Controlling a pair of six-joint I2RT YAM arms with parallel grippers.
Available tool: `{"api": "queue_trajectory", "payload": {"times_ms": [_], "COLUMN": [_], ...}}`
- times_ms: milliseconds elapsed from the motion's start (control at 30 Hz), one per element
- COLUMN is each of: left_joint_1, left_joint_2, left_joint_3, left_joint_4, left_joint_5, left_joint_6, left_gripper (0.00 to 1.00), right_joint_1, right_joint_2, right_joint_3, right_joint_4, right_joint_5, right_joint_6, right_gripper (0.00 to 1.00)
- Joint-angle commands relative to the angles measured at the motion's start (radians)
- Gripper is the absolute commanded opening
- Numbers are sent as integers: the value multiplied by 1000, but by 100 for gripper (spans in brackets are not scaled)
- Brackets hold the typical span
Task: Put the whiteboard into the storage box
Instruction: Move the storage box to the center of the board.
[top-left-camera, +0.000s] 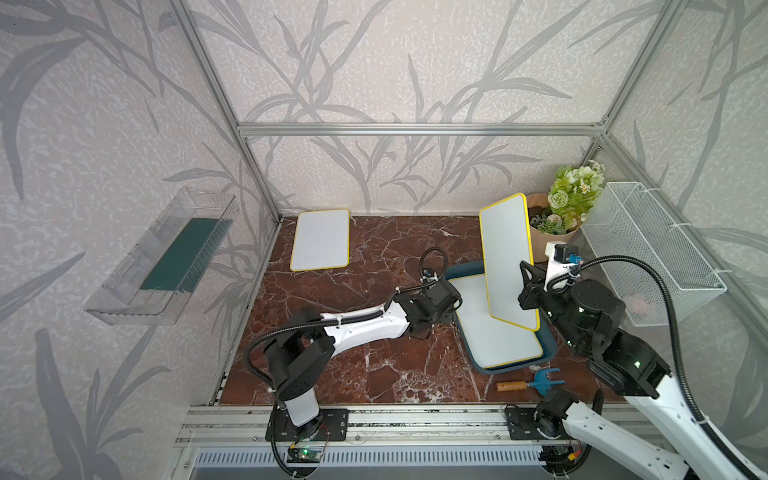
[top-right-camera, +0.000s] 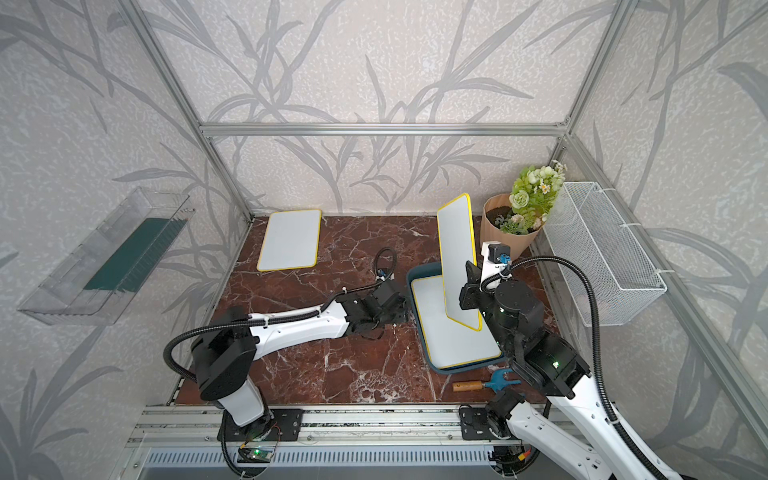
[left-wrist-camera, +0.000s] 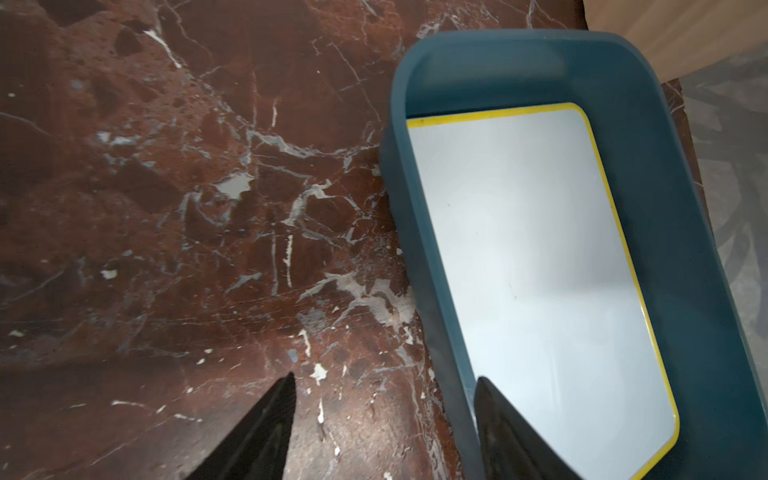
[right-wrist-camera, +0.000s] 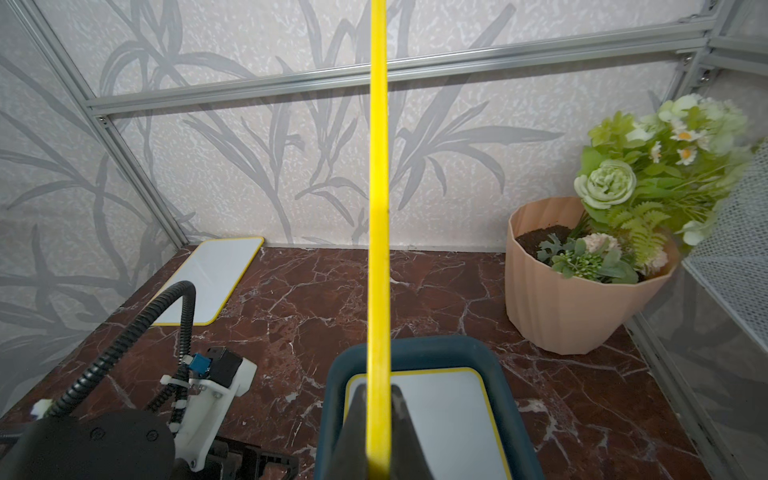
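Right wrist view, your right gripper (right-wrist-camera: 378, 388) clamped on upright yellow-rimmed white rectangular whiteboard (right-wrist-camera: 378, 166) over shallow teal plastic storage box (right-wrist-camera: 415, 347), left gripper (left-wrist-camera: 386, 377) jaws apart straddling its wall, second whiteboard (left-wrist-camera: 532, 270) flat inside

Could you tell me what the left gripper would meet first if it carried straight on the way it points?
Most likely the storage box: its side wall runs between the open left gripper's fingers. Depth is unclear, so the inner finger might touch the whiteboard lying inside first.
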Motion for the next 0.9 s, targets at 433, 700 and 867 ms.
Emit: {"api": "queue_trajectory", "payload": {"times_ms": [433,700,867], "left_joint_1": [-17,17,56], "left_joint_2": [250,302,297], "left_joint_3": [247,258,226], "left_joint_4": [-85,-44,-5], "left_joint_5": [-114,-89,-41], "left_joint_6": [-50,-42,-32], "left_gripper": [54,31,11], "right_joint_1": [-19,-31,-45], "right_joint_2": [-53,-29,7], "right_joint_3": [-47,-78,-94], "right_joint_4": [39,54,81], "right_joint_5": [93,71,27], "right_joint_6": [-27,-14,8], "right_gripper": [0,0,0]}}
